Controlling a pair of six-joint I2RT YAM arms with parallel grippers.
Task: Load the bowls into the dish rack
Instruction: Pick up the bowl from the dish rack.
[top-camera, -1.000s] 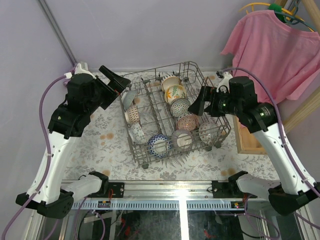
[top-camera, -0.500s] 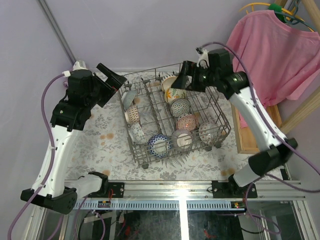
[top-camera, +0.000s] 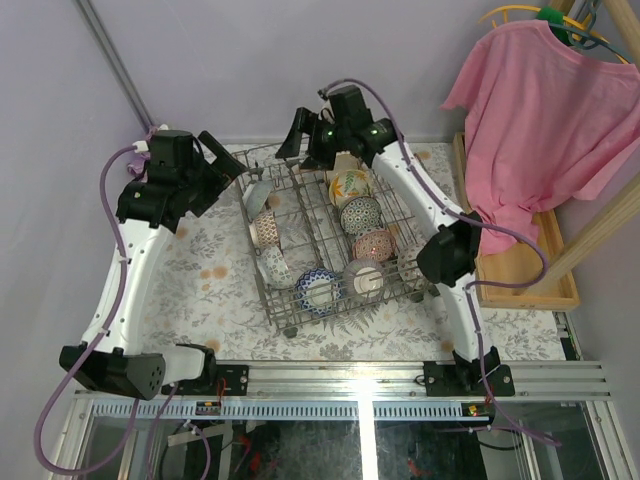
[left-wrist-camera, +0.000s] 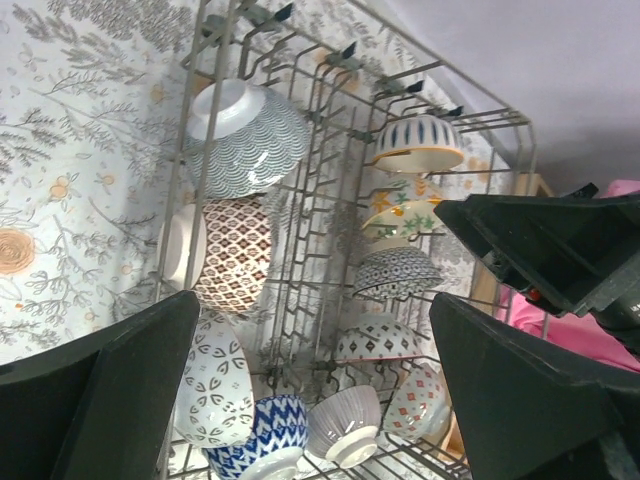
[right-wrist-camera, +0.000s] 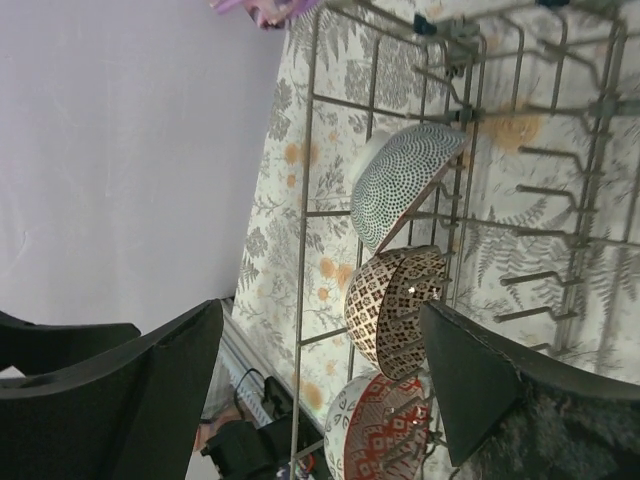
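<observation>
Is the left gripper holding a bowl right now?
No, the left gripper is open, its fingers spread wide with nothing between them.

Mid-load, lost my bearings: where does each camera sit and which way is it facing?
Top external: above and behind the bases, looking down on the dish rack; both arms show, left gripper and right gripper at its far edge.
Left wrist: over the rack's left side, facing across the bowls; own open jaws frame the bottom.
Right wrist: at the far edge, facing left towards the left column; own open jaws below.
Both wrists share the brown diamond bowl.
</observation>
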